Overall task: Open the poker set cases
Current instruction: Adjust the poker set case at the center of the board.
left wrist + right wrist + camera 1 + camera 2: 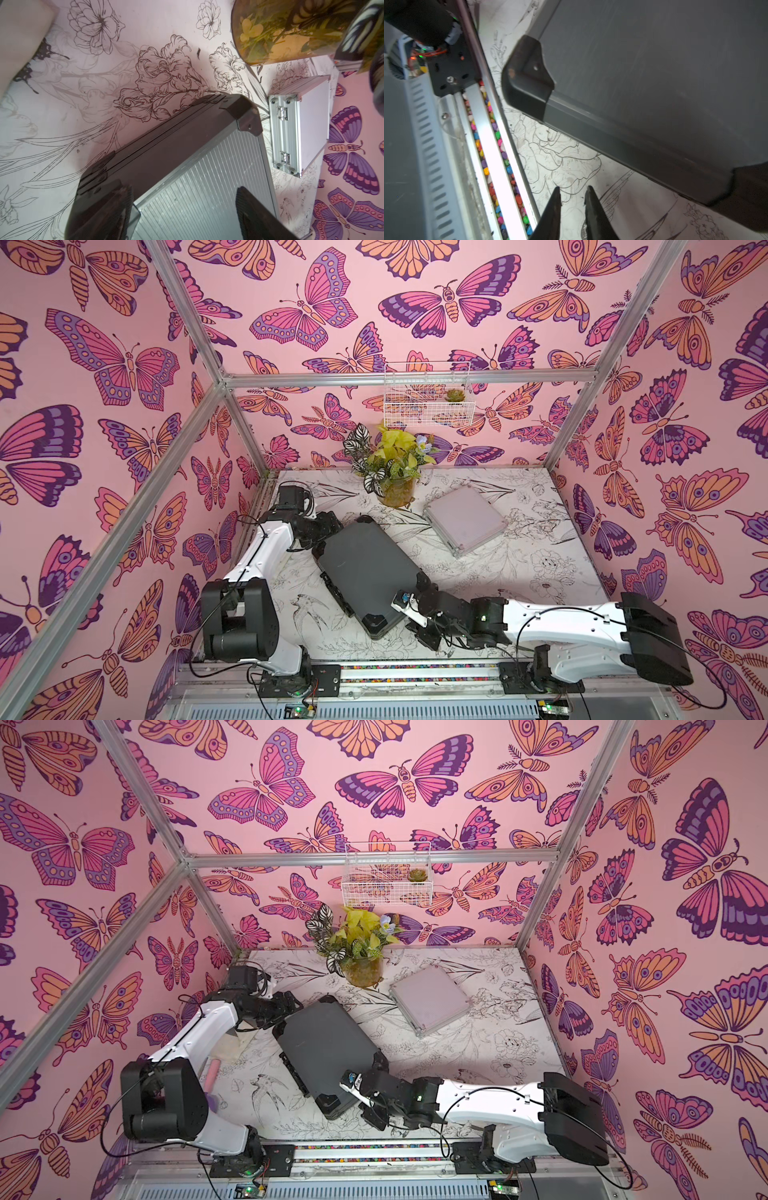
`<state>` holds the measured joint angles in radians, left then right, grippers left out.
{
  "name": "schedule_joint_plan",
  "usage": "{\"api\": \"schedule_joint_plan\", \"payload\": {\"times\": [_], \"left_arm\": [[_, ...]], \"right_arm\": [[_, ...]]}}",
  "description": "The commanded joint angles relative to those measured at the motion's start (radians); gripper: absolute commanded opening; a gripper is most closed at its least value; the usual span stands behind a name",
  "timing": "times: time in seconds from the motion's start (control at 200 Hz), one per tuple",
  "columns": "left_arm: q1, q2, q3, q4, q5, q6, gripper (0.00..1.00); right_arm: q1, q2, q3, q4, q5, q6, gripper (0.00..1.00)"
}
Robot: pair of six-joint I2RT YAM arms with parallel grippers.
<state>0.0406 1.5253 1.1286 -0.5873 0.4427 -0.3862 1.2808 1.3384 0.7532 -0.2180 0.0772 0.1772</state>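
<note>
Both poker set cases lie shut on the flower-print table. The larger dark grey ribbed case [365,568] [328,1052] [218,158] [654,72] sits diagonally mid-table. The smaller silvery-pink case [465,522] [430,998] [311,124] is at the back right, its two latches showing in the left wrist view. My left gripper [328,531] [291,1006] [182,187] hovers open over the big case's far-left black corner, fingers spread across the ribbed lid. My right gripper [426,641] [372,1121] [573,190] is over bare table beside the big case's near-right edge, its fingers almost together with nothing between them.
A glass vase of leafy plants [395,489] [280,31] stands at the back between the two cases. A white wire basket [428,402] hangs on the back wall. The front rail with coloured beads [415,672] [492,155] runs close to my right gripper.
</note>
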Motion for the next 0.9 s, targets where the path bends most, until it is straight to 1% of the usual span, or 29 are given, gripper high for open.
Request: {"api": "schedule_joint_plan", "payload": {"times": [0.0, 0.06, 0.21, 0.365, 0.516, 0.651, 0.821, 0.896], "left_arm": [[0.01, 0.015, -0.034, 0.011, 0.054, -0.008, 0.8], [0.012, 0.026, -0.045, 0.012, 0.045, -0.009, 0.79], [0.013, 0.046, -0.063, 0.014, 0.079, -0.018, 0.79], [0.013, 0.028, -0.089, 0.021, 0.088, -0.026, 0.79], [0.017, 0.01, -0.121, 0.024, 0.053, -0.005, 0.79], [0.03, -0.001, -0.133, 0.016, 0.075, 0.005, 0.79], [0.033, 0.01, -0.141, 0.022, 0.115, -0.009, 0.79], [0.033, 0.019, -0.141, 0.026, 0.116, -0.008, 0.78]], "right_arm": [[-0.004, 0.039, 0.058, -0.026, 0.123, 0.055, 0.24], [-0.014, 0.053, 0.071, -0.035, 0.124, 0.076, 0.24], [-0.059, 0.066, 0.06, -0.017, 0.111, 0.139, 0.24], [-0.157, 0.058, 0.036, -0.005, 0.084, 0.208, 0.24], [-0.212, 0.044, 0.018, 0.022, 0.082, 0.216, 0.25], [-0.237, 0.039, 0.02, 0.018, 0.093, 0.226, 0.25], [-0.268, 0.047, 0.045, 0.04, 0.073, 0.237, 0.28], [-0.29, 0.058, 0.056, 0.058, 0.062, 0.256, 0.28]]}}
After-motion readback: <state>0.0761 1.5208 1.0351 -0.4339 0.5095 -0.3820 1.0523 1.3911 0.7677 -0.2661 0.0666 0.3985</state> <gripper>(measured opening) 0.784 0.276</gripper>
